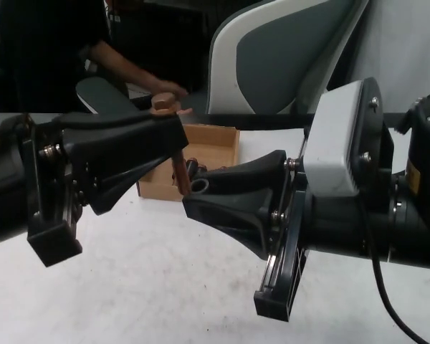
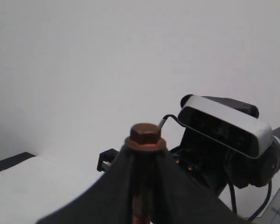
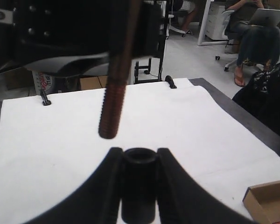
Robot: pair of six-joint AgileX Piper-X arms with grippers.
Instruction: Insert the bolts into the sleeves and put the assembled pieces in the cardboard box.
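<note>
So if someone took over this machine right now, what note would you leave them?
Left gripper: shut on the bolt, head up, thread down.
Right gripper: shut on the sleeve, opening up.
The bolt's tip hangs above the sleeve's mouth, slightly to one side, not in it.
The box sits on the bench beyond both grippers.
Done: both parts are held.
Left: line up, insert the bolt, put the piece in the box.

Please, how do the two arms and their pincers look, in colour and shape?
The left arm and right arm are matte black. The left pincer and the right pincer have broad black fingers that taper like wedges, fixed with small silver screws. The right wrist carries a pale grey camera box, a thin black cable and a small yellow label.
</note>
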